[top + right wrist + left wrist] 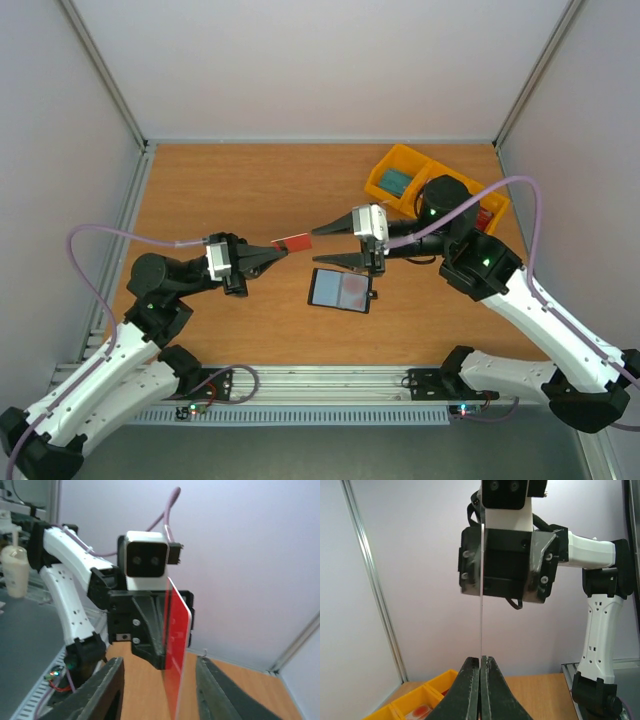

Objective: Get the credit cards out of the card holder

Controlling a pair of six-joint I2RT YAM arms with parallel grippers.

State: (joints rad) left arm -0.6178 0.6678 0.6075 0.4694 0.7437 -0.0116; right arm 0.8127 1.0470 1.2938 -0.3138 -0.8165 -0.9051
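The red credit card [295, 244] hangs in the air above the table, pinched at one end by my shut left gripper [281, 252]. In the left wrist view the card [481, 605] shows edge-on, rising from the shut jaws [481, 659]. My right gripper [318, 247] faces it from the right, open, its two fingers straddling the card's free end. In the right wrist view the card [178, 640] stands between the fingers [107, 690] with a gap on each side. The grey-blue card holder [341, 290] lies flat on the table below the right gripper.
A yellow compartment tray [400, 160] sits at the back right, partly under the right arm, and shows low in the left wrist view [415, 700]. Pale walls close in the wooden table [220, 180] on three sides.
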